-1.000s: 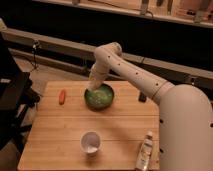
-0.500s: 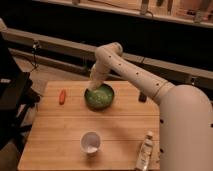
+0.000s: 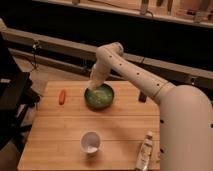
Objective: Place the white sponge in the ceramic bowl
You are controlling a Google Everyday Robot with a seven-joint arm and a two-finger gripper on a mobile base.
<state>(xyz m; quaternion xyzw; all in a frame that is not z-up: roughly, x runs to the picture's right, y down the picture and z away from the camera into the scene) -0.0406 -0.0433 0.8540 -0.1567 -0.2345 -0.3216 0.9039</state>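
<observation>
Now gripper (image 3: 93,89) hangs at ceramic bowl (image 3: 99,97) left rim.

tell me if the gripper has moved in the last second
No. The gripper sits at the same spot over the left rim of the ceramic bowl, no nearer the small orange thing on the table than before.
</observation>
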